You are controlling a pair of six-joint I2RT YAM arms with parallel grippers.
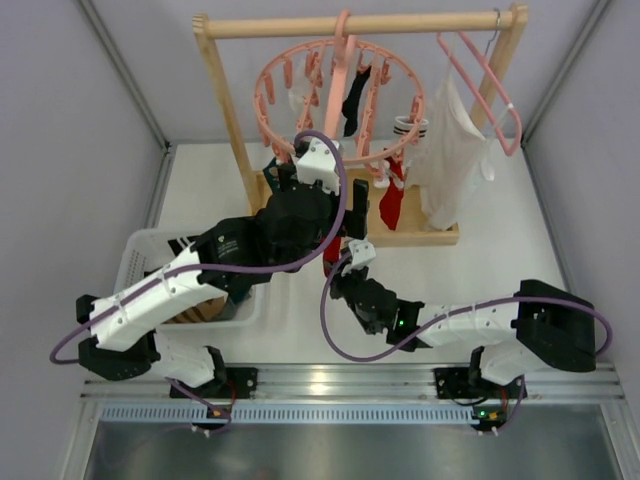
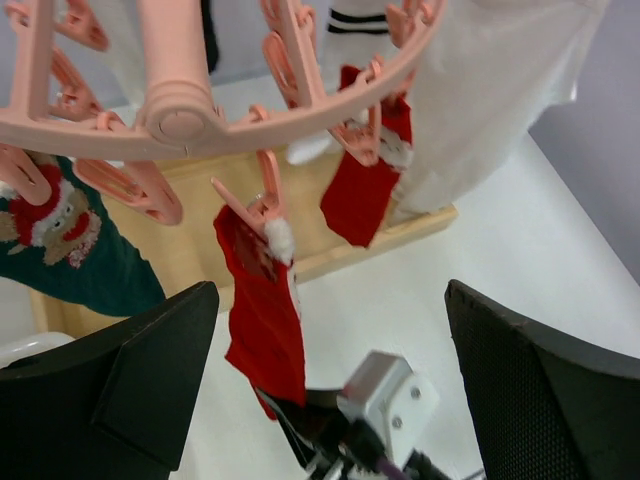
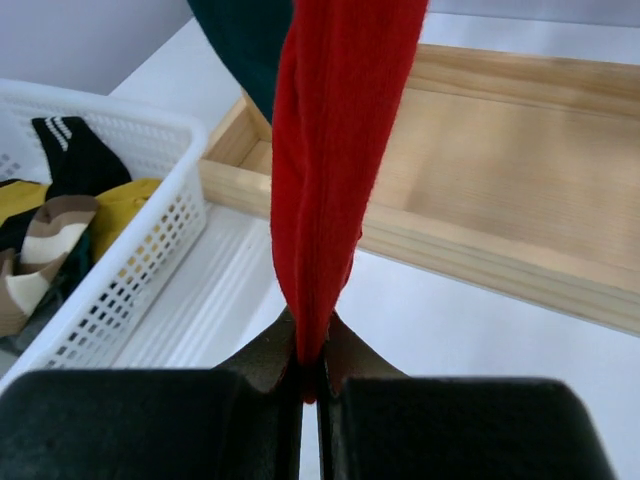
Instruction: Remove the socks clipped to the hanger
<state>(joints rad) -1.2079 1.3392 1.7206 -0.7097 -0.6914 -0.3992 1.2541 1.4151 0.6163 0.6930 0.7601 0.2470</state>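
Right wrist: right tool [image 3: 310, 378] clamped on lower end of red sock [image 3: 330, 150], below hanger [image 2: 180, 120]. Left tool [image 2: 330, 340] wide open, empty. Suggest steady straight-down pull till clip [image 2: 262, 205] releases.

Nothing legible anywhere, no letters or numbers; the teal-green sock [image 2: 85, 268] at nine o'clock shows only a picture, perhaps a reindeer face.

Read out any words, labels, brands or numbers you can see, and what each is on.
None: no view shows readable text. The dark green sock bears a picture, not letters. The red sock in the shut right gripper, the hanger and the white basket carry no writing.
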